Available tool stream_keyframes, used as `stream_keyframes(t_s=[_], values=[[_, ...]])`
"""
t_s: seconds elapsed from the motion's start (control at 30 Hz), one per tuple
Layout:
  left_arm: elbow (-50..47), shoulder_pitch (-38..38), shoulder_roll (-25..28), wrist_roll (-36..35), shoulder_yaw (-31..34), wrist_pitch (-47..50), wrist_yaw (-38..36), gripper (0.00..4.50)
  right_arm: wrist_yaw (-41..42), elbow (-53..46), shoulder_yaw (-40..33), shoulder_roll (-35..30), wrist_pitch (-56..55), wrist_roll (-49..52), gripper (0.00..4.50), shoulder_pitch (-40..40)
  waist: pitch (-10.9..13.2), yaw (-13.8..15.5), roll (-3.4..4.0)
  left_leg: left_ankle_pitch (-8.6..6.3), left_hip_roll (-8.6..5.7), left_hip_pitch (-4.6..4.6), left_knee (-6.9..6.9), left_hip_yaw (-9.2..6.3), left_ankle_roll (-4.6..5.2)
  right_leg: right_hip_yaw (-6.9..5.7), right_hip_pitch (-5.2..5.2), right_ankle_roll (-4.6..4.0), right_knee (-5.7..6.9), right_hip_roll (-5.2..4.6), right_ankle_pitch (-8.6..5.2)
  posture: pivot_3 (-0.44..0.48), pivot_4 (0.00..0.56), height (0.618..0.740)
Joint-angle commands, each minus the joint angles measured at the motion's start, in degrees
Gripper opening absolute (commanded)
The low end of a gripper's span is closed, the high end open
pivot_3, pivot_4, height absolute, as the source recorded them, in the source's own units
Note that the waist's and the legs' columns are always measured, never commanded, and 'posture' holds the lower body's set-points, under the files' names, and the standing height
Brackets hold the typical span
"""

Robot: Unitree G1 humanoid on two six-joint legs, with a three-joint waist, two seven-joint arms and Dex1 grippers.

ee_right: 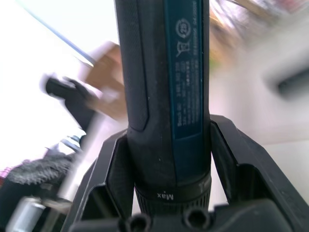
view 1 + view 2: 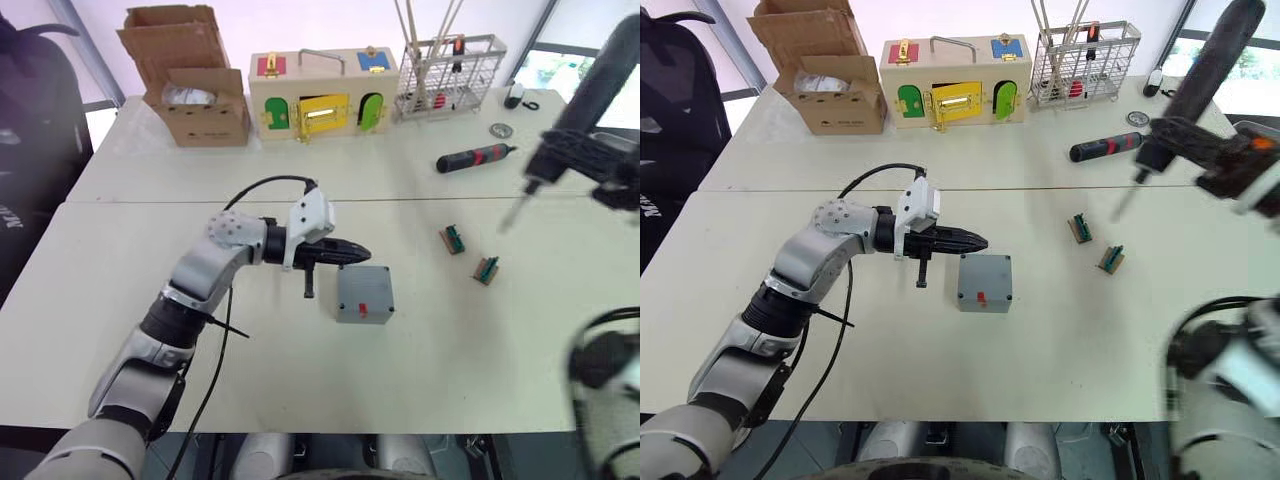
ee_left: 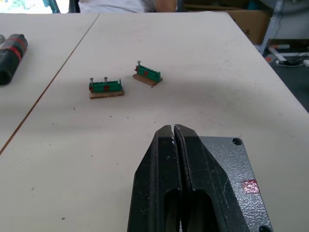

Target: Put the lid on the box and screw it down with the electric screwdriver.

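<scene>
Partly hidden box [image 3: 231, 164] (behind left claw [image 3: 174, 129]), right edge blurred

Along the far edge of the tabletop [image 2: 150, 330] we see a cardboard box [image 2: 190, 85], a wooden box with coloured doors [image 2: 322, 95] and a wire rack [image 2: 447, 75]. Nearer lie a black-and-red screwdriver [image 2: 476, 157] and two small green blocks [image 2: 469, 255].

the electric screwdriver [image 2: 600, 85] runs off the top right edge, its thin bit blurred, and the cardboard box [image 2: 190, 85] is cropped at the top.
</scene>
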Motion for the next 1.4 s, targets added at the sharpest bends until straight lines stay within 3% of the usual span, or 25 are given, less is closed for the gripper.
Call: stream_keyframes(t_s=[0.03, 0.1, 0.2, 0.43, 0.67, 1.03, 1.4], values=[[-0.7, -1.16, 1.4, -1.38, 1.98, 1.72, -2.33, 0.0, -11.2, -25.51, -1.83, 15.42, -3.7, 1.2, 1.94, 1.05, -0.02, 0.08, 0.07, 0.03, 0.0, -0.02, -0.04, 0.0, -0.05, 0.0, -0.11, 0.0, 0.13, 0.02, 0.0, 0.0, 0.15, 0.694], [-0.94, -0.75, 2.17, -0.84, 1.65, 2.01, -3.07, 0.0, -16.24, -33.34, 4.89, 22.62, -13.59, -1.2, 1.94, 5.43, -0.02, 0.26, 0.06, 0.05, -0.16, -0.25, 0.17, 0.0, -0.04, 0.01, -0.43, 0.0, 0.76, 0.0, 0.0, 0.0, 0.15, 0.694], [-0.86, -0.41, 2.51, 0.03, 1.2, 2.47, -3.05, 0.0, -19.48, -38.04, 14.97, 27.47, -23.1, -3.32, 1.94, 12.57, -0.03, 0.04, 0.04, 0.09, -0.42, -0.39, 0.31, -0.01, 0.05, 0.09, -0.44, 0.0, 0.74, -0.03, -0.01, 0.0, 0.15, 0.694], [0.36, 0.96, -0.05, 2.48, -0.06, 3.68, 0.14, 0.0, -19.51, -38.32, 30.19, 23.5, -36.23, -5.83, 1.94, 27.14, -0.03, -0.81, 0.01, 0.14, -0.41, -0.3, 0.34, 0.08, 0.24, 0.13, -0.36, 0.03, 0.73, 0.03, -0.03, 0.0, 0.15, 0.694], [0.4, 2.42, -0.78, 5.58, -3.17, 3.83, 0.9, 0.0, -20.68, -33.93, 40.39, 21.42, -45.8, -8.58, 1.94, 33.96, -0.02, -1.86, -0.01, 0.13, -0.33, -0.26, 0.26, 0.09, 0.26, 0.13, -0.38, 0.04, 0.73, 0.09, -0.06, 0.0, 0.15, 0.694], [1.55, 3.34, -1.0, 8.87, -4.66, 1.86, 0.64, 0.0, -20.28, -26.19, 44.75, 17.11, -57.14, -10.89, 1.94, 37.03, -0.02, -1.48, -0.08, 0.12, -0.32, -0.15, 0.27, 0.09, 0.28, 0.14, -0.29, 0.04, 0.68, 0.08, -0.07, 0.0, 0.15, 0.694], [1.17, 3.68, -1.05, 9.23, -4.45, 1.34, 0.93, 0.0, -20.83, -23.38, 47.0, 15.8, -60.33, -10.87, 1.94, 37.92, -0.02, -1.44, -0.1, 0.11, -0.31, -0.1, 0.27, 0.09, 0.29, 0.14, -0.26, 0.04, 0.67, 0.08, -0.07, 0.0, 0.15, 0.694]])
